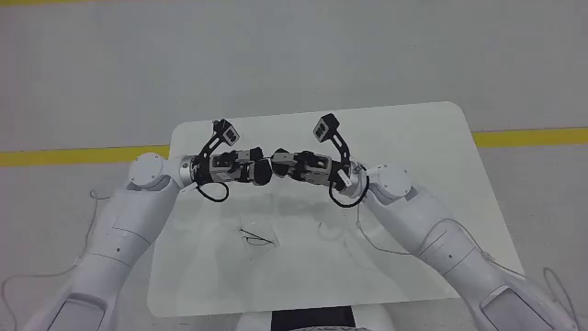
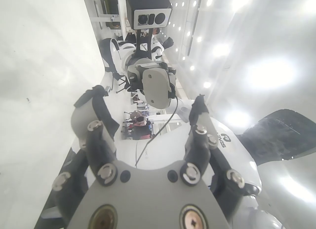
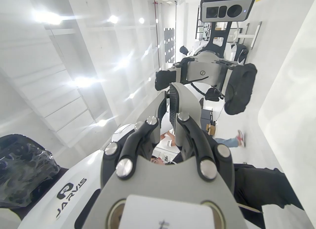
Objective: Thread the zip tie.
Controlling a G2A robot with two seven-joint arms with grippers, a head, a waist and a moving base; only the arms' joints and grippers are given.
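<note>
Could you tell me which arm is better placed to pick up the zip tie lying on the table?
Probably left: the left gripper is open, the right gripper looks shut, and the zip tie lies slightly toward the left arm's side.

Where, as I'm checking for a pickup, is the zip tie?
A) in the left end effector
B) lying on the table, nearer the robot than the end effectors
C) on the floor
B: in the top view the thin black zip tie lies on the white table, apart from the left end effector and the right end effector.
</note>
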